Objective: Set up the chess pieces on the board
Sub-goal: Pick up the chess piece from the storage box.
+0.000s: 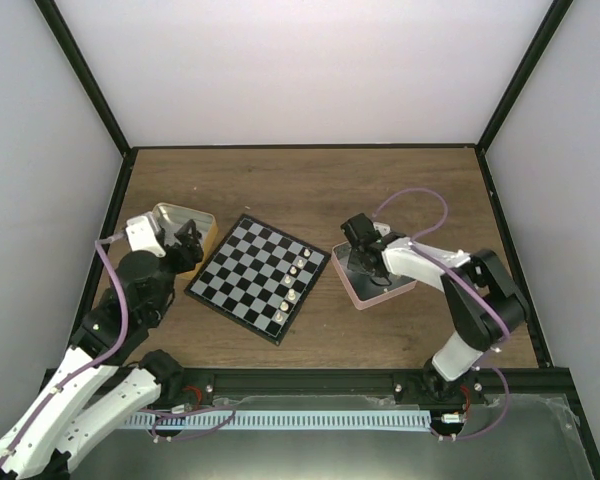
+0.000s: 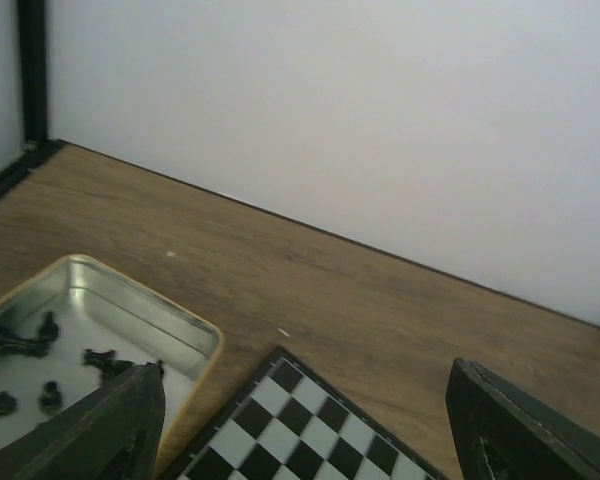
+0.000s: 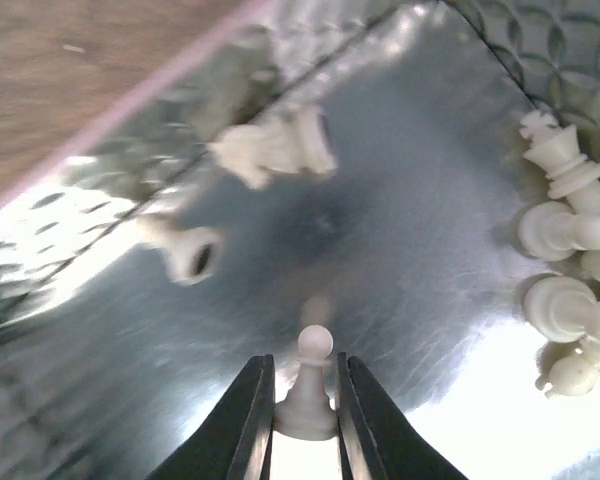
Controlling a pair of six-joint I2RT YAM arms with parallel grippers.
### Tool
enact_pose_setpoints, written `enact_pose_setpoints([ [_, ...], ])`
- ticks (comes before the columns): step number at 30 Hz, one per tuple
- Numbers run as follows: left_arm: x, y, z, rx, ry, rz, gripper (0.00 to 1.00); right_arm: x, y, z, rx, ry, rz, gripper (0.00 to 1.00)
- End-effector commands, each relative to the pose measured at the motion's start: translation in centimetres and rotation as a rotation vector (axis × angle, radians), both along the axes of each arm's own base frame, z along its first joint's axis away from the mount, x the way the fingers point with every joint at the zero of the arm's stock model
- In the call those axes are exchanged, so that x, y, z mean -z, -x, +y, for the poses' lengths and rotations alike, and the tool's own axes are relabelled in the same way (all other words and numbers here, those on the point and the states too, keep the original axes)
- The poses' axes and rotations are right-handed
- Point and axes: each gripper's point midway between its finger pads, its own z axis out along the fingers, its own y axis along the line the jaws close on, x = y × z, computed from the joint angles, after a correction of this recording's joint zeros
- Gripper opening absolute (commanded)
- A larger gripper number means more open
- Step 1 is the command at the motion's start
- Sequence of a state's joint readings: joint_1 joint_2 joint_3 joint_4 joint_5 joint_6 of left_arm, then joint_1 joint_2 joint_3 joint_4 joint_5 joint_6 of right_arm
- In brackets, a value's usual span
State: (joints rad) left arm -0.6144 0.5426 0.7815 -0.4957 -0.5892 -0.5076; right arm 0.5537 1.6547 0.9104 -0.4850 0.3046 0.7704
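R: my right gripper [image 3: 305, 412] pinches a white pawn [image 3: 309, 385] by its base, in the pink tray [image 3: 400, 200], apart from the board [image 1: 258, 276] | L: my left gripper [image 2: 310, 420] spread, empty | RISK: narrow hold at the base may let the pawn tip or slip on lifting

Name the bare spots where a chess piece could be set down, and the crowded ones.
Free: board squares left of the white row along its right edge; the table between board and back wall. Crowded: one side of the tray, heaped with white pieces.
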Motion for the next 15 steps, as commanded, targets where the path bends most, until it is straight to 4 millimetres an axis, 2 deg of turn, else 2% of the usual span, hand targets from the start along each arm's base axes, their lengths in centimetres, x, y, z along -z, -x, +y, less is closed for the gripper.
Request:
enact_pose_setpoints([
  [1, 0.3, -0.7, -4.9, 0.246, -0.009, -0.002, 0.81, -5.9, -1.6, 3.4, -0.14, -0.135, -0.192, 0.1],
  [4, -0.1, -0.6, -8.1, 0.411, 0.008, 0.013, 0.84, -9.5, -1.7, 5.5, -0.252, -0.247, -0.296, 0.1],
  [7, -0.2, -0.5, -9.8, 0.493, 0.023, 0.022, 0.93, -13.3, -1.0, 7.8, -0.384, -0.387, -0.419, 0.1],
  [9, -0.2, -0.3, -11.1, 0.559, 0.04, 0.034, 1.0, -16.1, 0.2, 9.7, -0.511, -0.493, -0.501, 0.1],
  [11, -0.1, 0.2, -13.0, 0.664, 0.057, 0.053, 1.0, -18.5, 1.8, 11.5, -0.64, -0.603, -0.561, 0.11],
  [15, -0.3, 0.7, -16.1, 0.807, 0.168, 0.103, 1.0, -21.2, 5.3, 14.3, -0.886, -0.783, -0.594, 0.11],
])
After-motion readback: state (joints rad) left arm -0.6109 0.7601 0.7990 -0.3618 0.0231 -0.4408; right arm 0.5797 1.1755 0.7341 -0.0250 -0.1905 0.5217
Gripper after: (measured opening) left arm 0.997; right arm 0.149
